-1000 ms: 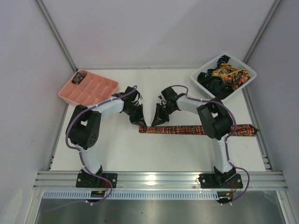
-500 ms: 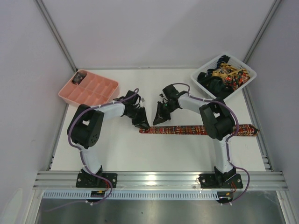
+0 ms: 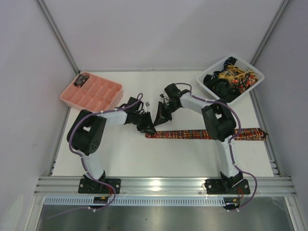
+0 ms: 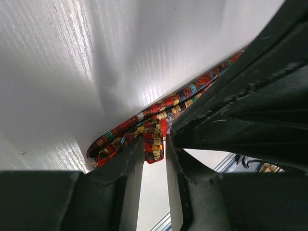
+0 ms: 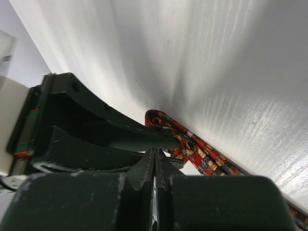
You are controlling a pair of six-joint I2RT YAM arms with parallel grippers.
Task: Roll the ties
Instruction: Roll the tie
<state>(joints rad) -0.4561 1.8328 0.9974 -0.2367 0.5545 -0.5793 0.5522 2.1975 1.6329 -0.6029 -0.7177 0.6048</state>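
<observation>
One tie [image 3: 202, 134], patterned red, orange and black, lies flat across the table from the middle to the right edge. Its left end is folded back on itself. My left gripper [image 3: 148, 129] is at that folded end. In the left wrist view the jaws [image 4: 155, 144] stand narrowly apart with the tie's end [image 4: 144, 130] lying between the tips, not yet pinched. My right gripper [image 3: 156, 120] is just behind it with its fingers pressed together and nothing between them. In the right wrist view [image 5: 155, 156] the folded tie [image 5: 197, 144] lies just past the tips, with the left gripper's finger lying across.
A white lattice basket [image 3: 255, 72] at the back right holds several more ties [image 3: 231, 79], some dark, some patterned. A pink compartment tray [image 3: 115, 86] stands at the back left with a small dark item [image 3: 83, 79] in one corner cell.
Both grippers have drawn closer together at the tie's left end. The left one moved right, the right one moved left and back. The tie's folded end has shifted slightly right.
</observation>
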